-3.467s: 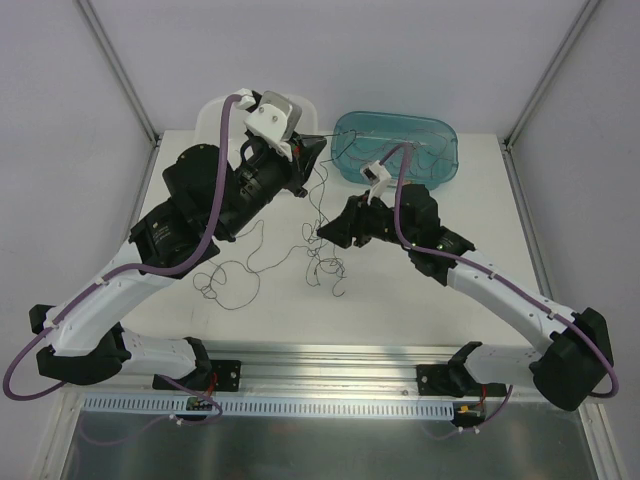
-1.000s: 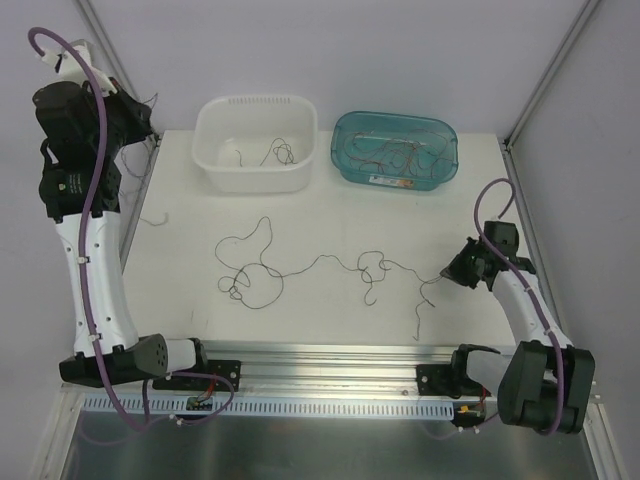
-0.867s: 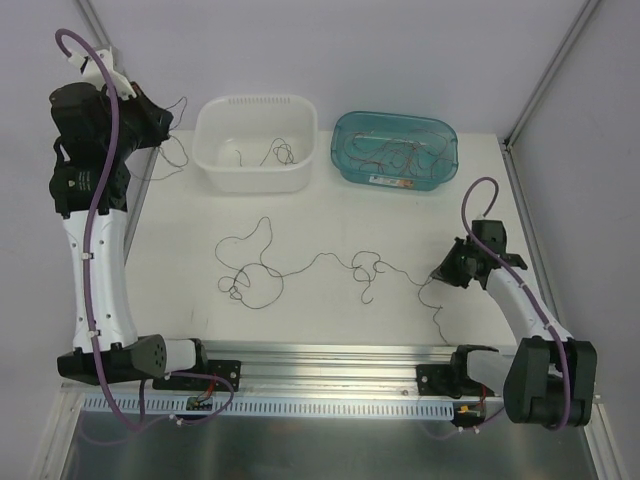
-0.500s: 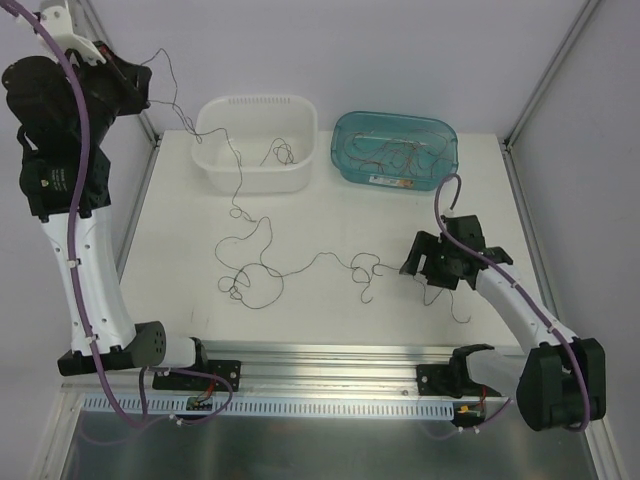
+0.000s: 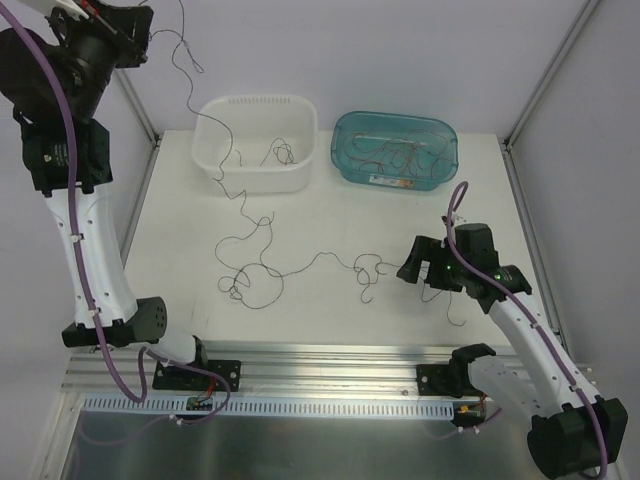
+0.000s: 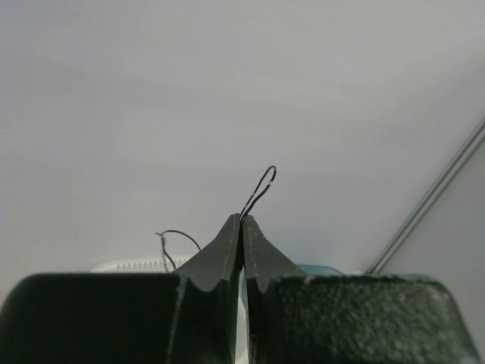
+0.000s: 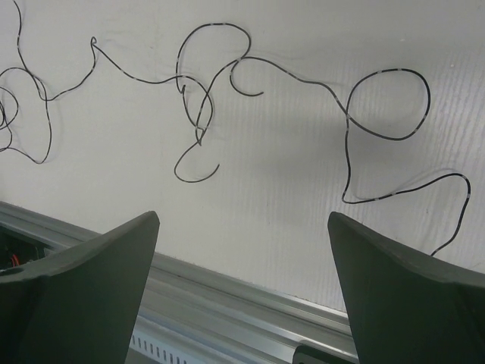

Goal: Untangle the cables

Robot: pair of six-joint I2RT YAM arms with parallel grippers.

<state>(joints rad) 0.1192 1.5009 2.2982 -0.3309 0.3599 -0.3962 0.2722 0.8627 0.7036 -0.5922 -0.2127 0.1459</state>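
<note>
A thin black cable (image 5: 318, 257) curls across the table from a looped tangle (image 5: 250, 287) toward the right. Another cable rises past the white tub to my left gripper (image 5: 141, 22), raised high at the back left and shut on it. In the left wrist view the jaws (image 6: 242, 218) pinch the cable (image 6: 262, 184), and a small loop sticks out above the tips. My right gripper (image 5: 419, 274) hovers low over the first cable's right end, open and empty. In the right wrist view its fingertips (image 7: 242, 220) stand wide apart above the table's front edge, and the cable (image 7: 227, 70) lies beyond them.
A white tub (image 5: 212, 112) at the back holds a few black cables. Beside it, a teal tub (image 5: 345, 165) holds several red-brown ones. A metal rail (image 5: 330, 360) runs along the table's near edge, and frame posts stand at the back corners.
My left arm has lifted higher, drawing one cable up off the table past the white tub. My right gripper has opened, let the other cable's end go, and moved right over the table.
</note>
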